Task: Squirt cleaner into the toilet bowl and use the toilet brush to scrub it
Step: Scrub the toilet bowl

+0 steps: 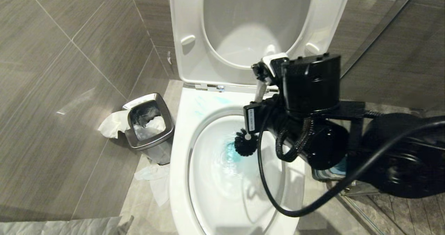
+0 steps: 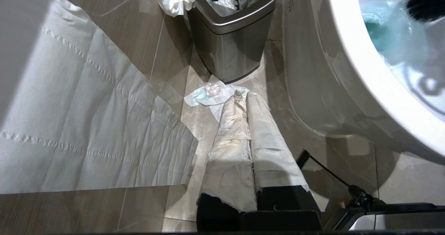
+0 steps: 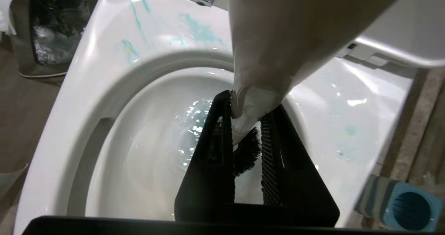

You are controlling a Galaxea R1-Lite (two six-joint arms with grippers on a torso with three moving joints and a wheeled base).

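Observation:
The white toilet bowl (image 1: 180, 151) stands open with its seat and lid raised. Blue liquid tints the water (image 1: 231, 151) and streaks the back rim (image 3: 194, 26). My right gripper (image 1: 259, 92) hangs over the bowl, shut on the toilet brush's white handle (image 3: 278, 37). The black bristle head (image 1: 245, 143) sits low inside the bowl at the blue water, and shows between the fingers (image 3: 247, 151). My left gripper (image 2: 243, 96) is parked low beside the bowl, shut, its fingers wrapped in white paper. The cleaner is out of view.
A square steel bin (image 1: 149, 123) with a black liner stands left of the bowl, tissue spilling over its edge. Crumpled tissue (image 2: 212, 94) lies on the floor by it. A large paper sheet (image 2: 87, 123) hangs at the left. The blue-grey brush holder (image 3: 403, 203) stands right of the bowl.

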